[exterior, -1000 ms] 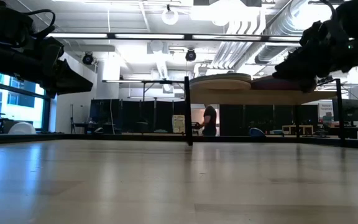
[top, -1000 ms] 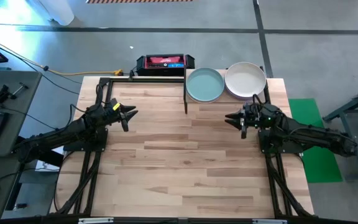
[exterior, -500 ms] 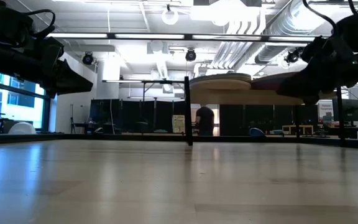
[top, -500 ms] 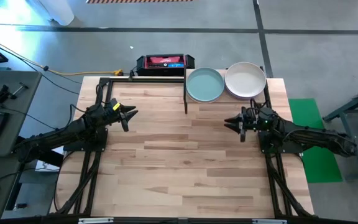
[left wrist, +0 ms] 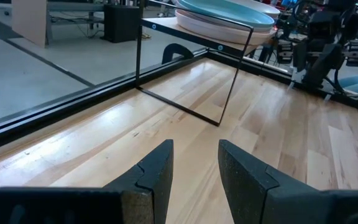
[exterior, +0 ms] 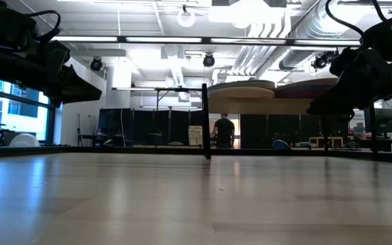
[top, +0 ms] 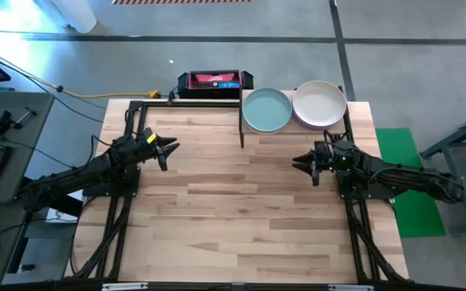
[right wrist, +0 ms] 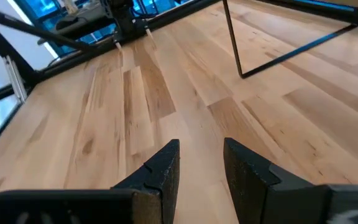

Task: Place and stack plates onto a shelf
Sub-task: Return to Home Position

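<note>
The shelf (exterior: 271, 105) stands on black posts at the table's far right corner. Two plate stacks rest on it. A pale teal plate (top: 266, 110) tops the left stack and a cream-white plate (top: 319, 103) tops the right one; the plates below are mostly hidden. In the left wrist view the teal plate (left wrist: 229, 9) lies on a paler one (left wrist: 210, 26). My right gripper (top: 299, 160) hovers open just near of the shelf, above the bare tabletop (right wrist: 201, 165). My left gripper (top: 171, 148) waits open over the table's left side (left wrist: 196, 165).
A black frame (top: 186, 103) runs along the table's far edge. A black and red box (top: 213, 80) sits on the floor behind it. Bare wooden tabletop (top: 241, 210) lies between and near of the arms. A person (exterior: 224, 131) stands far off in the room.
My right gripper has drawn back a little from the shelf toward the table's near edge and has sunk lower. It has stayed open and empty. The person in the room behind has turned around.
</note>
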